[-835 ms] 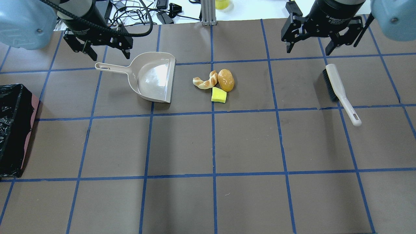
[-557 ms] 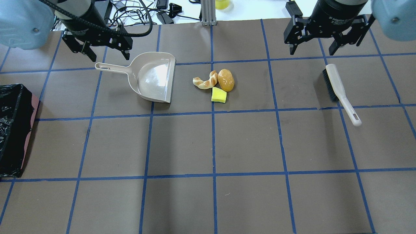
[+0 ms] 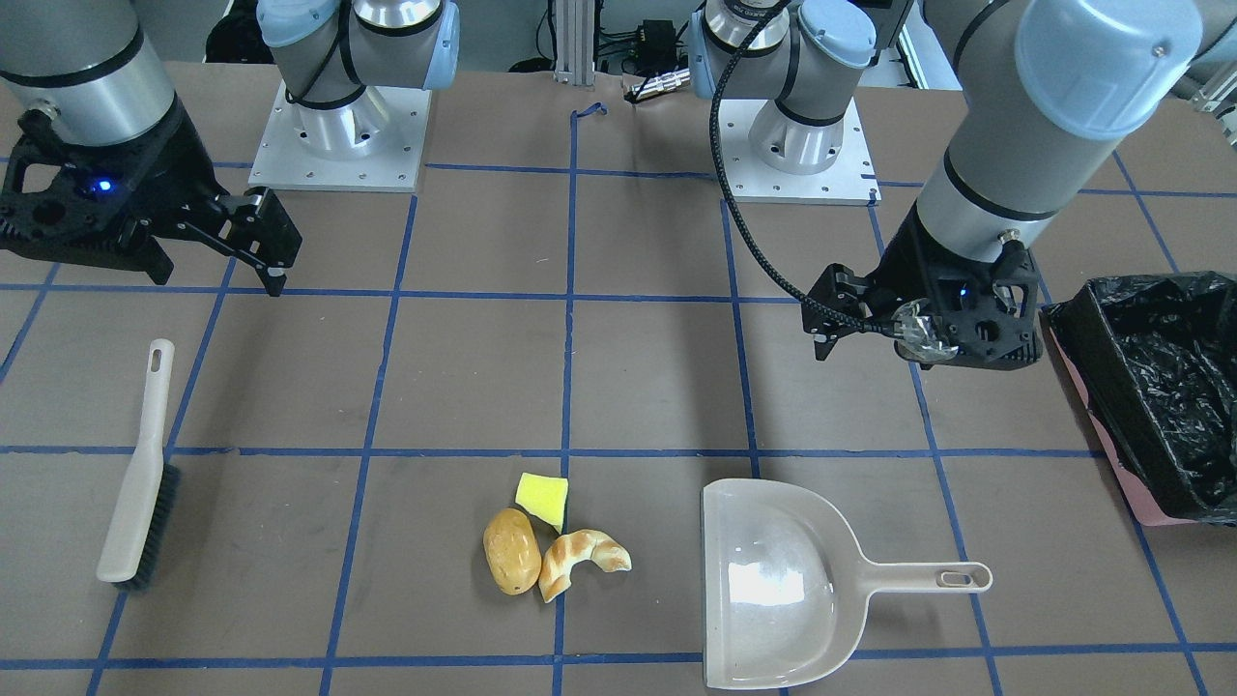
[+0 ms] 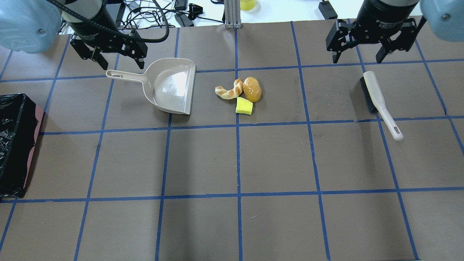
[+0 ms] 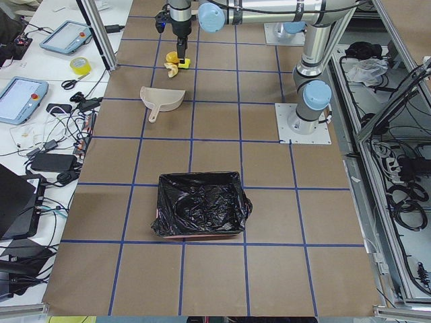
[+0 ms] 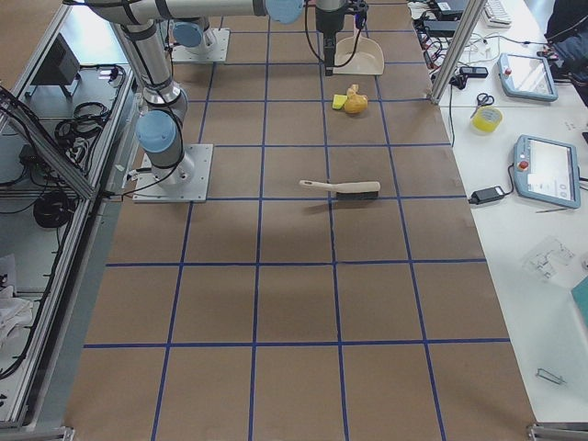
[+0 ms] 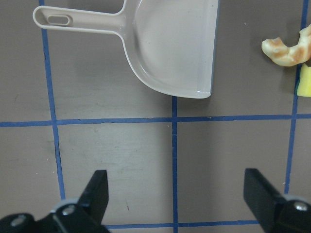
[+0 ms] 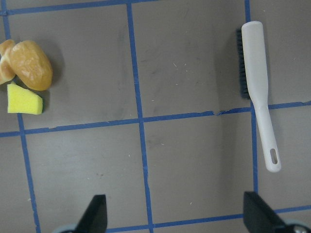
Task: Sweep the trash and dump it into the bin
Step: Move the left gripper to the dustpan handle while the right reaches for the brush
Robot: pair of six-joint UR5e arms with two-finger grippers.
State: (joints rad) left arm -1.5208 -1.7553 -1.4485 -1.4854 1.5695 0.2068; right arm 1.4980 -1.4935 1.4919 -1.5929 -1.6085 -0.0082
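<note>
The trash lies together mid-table: a tan croissant (image 4: 228,91), a golden-brown potato (image 4: 252,89) and a yellow wedge (image 4: 244,106). The bin (image 4: 16,145), pink-sided with a black bag liner, stands at the left edge. My left gripper (image 4: 122,65) hangs open above the beige dustpan's (image 4: 170,87) handle, with nothing between its fingers. Over the far end of a white brush (image 4: 378,103) with dark bristles, my right gripper (image 4: 357,59) is open and holds nothing. The left wrist view shows the dustpan (image 7: 170,48) ahead of the open fingers (image 7: 97,194).
Brown table cover (image 4: 275,159) with a blue tape grid. Cables and a metal post (image 4: 232,14) sit past the far edge. The two arm bases (image 3: 338,126) stand at the robot's side of the table.
My right gripper has drifted to the right. The left gripper has barely shifted. Trash, dustpan and brush have not moved.
</note>
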